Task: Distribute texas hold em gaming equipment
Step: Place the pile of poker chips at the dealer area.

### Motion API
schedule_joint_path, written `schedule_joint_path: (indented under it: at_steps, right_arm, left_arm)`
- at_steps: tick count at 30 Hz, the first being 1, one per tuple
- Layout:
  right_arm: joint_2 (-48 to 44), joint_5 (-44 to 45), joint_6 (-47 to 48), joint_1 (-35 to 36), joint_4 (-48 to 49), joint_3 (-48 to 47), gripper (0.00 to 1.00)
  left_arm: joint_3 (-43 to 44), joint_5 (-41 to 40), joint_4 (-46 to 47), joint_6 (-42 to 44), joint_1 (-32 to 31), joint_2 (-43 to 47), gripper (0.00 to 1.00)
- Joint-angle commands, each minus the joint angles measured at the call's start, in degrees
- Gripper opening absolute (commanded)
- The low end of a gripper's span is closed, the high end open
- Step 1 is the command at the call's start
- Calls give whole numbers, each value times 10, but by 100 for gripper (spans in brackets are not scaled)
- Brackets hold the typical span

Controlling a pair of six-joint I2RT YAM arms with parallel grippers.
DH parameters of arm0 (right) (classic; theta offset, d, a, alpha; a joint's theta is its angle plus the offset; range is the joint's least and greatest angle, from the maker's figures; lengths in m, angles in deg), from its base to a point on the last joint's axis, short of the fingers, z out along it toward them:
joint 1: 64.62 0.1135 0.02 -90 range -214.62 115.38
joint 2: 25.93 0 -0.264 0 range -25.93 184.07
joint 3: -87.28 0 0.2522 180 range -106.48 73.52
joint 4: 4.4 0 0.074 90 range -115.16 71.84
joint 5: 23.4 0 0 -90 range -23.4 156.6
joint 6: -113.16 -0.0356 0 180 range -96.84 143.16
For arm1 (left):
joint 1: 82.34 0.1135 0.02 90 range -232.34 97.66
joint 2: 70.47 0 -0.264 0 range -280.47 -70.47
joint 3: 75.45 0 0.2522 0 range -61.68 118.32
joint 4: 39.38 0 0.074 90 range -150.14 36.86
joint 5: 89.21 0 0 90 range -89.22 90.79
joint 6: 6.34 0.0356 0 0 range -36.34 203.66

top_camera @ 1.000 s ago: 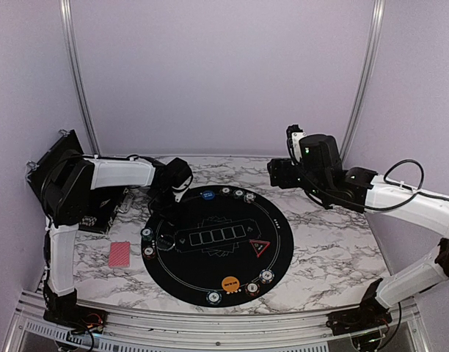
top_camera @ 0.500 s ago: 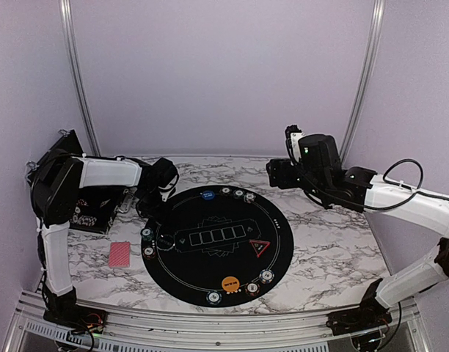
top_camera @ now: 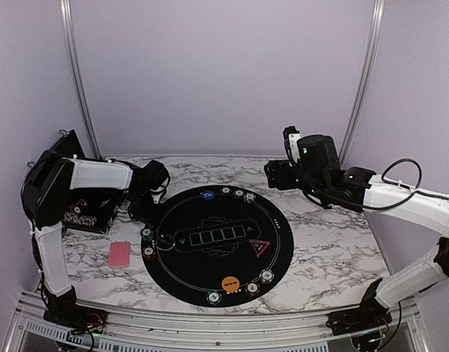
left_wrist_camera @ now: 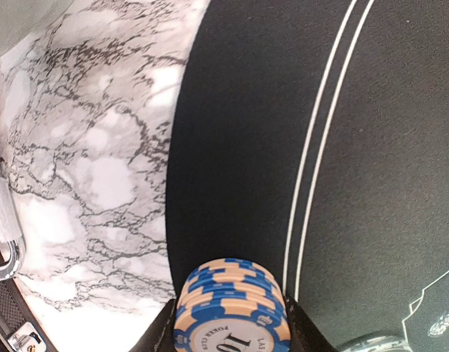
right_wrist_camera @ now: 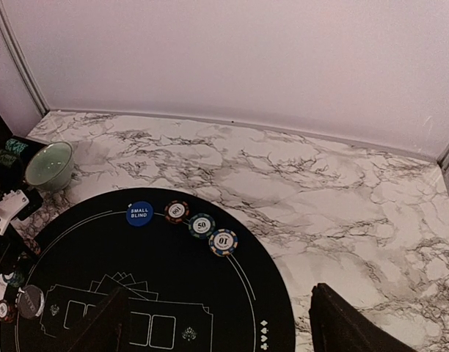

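Blue-and-peach poker chips [left_wrist_camera: 228,297], pinched in the left tool [left_wrist_camera: 228,334], sat over the black mat's [left_wrist_camera: 371,147] rim, felt spreading ahead of that tool; right tool [right_wrist_camera: 224,323] stood spread, empty, well apart.

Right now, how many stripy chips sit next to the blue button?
3, along the mat's far rim: first chip beside the blue button, middle chip, last chip. None look hidden.
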Motion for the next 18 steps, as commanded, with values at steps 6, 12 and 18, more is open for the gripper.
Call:
schedule_joint_path:
  at_steps: [6,12,18]
  right_arm:
    - [7,-9,-11,-3,-1,-28,81]
    - [10,-10,-11,-3,-2,-31,81]
    - [14,-11,-11,-3,-5,-34,81]
  left_arm:
    - [-22,-24,-31,-1,13,9,34]
    - [-22,-25,-31,-2,16,8,35]
    - [-22,-25,-31,-1,16,10,36]
